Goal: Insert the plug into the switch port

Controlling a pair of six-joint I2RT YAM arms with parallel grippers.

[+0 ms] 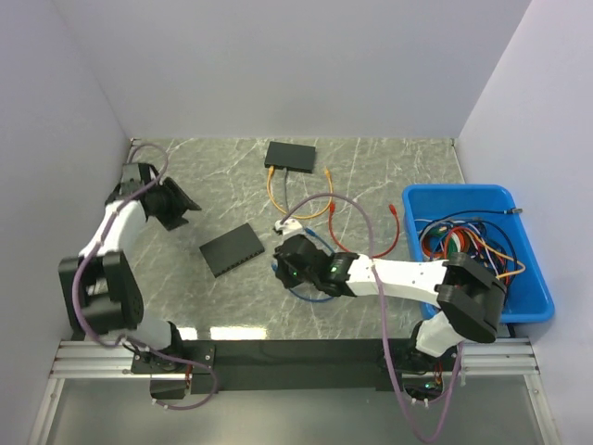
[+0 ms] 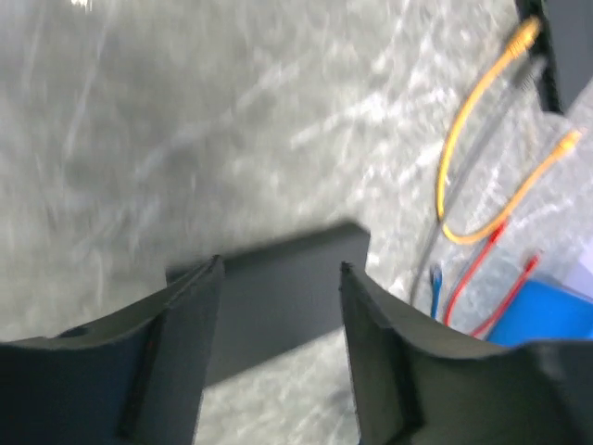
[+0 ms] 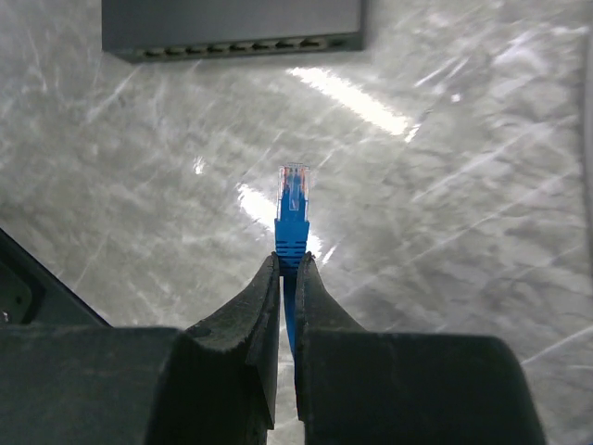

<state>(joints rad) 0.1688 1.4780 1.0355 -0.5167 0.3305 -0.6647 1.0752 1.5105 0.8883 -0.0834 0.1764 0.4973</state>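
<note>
Over the bench (image 3: 482, 241), the right tool (image 3: 287, 267) pinches the plug (image 3: 293, 197) tip-first at the switch (image 3: 232, 23) to slide in; the left tool (image 2: 280, 271) gapes open.

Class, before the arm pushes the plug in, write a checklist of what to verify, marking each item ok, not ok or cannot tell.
1. Plug gripped: right hand shut on the blue plug, tip sticking out. Ok.
2. Plug aimed: tip faces the port row of the switch, not yet touching. Ok.
3. Path: only bare table between plug and ports. Ok.
4. Switch steadied: left hand open, holding nothing. Not ok.
5. Latch side matches port: cannot tell.
</note>
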